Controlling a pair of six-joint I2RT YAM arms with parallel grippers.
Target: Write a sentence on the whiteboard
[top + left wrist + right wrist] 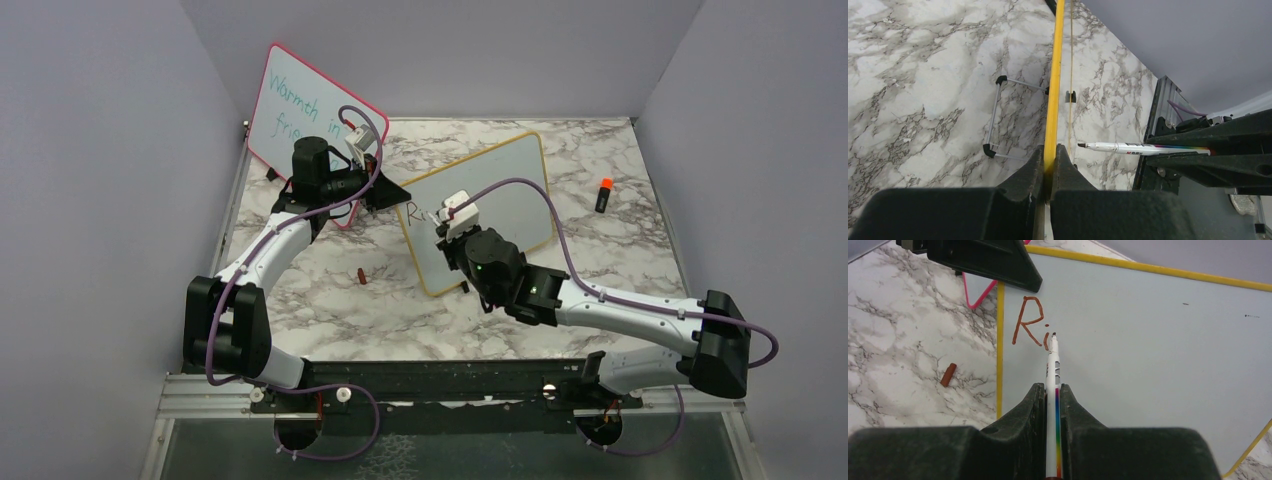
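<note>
The yellow-framed whiteboard [500, 190] stands tilted in the middle of the table. My left gripper [392, 193] is shut on its yellow left edge [1050, 125]. My right gripper [452, 232] is shut on a white marker [1052, 385] with a rainbow stripe; its tip is at the board beside the brownish-red letters "Ri" [1030, 325]. The same letters show in the top view [418, 213]. The marker [1143, 148] also shows side-on in the left wrist view.
A pink-framed board [300, 110] with teal writing stands at the back left behind my left arm. A brown marker cap [361, 276] lies on the marble left of the whiteboard. A black and orange marker [603, 195] lies at the right.
</note>
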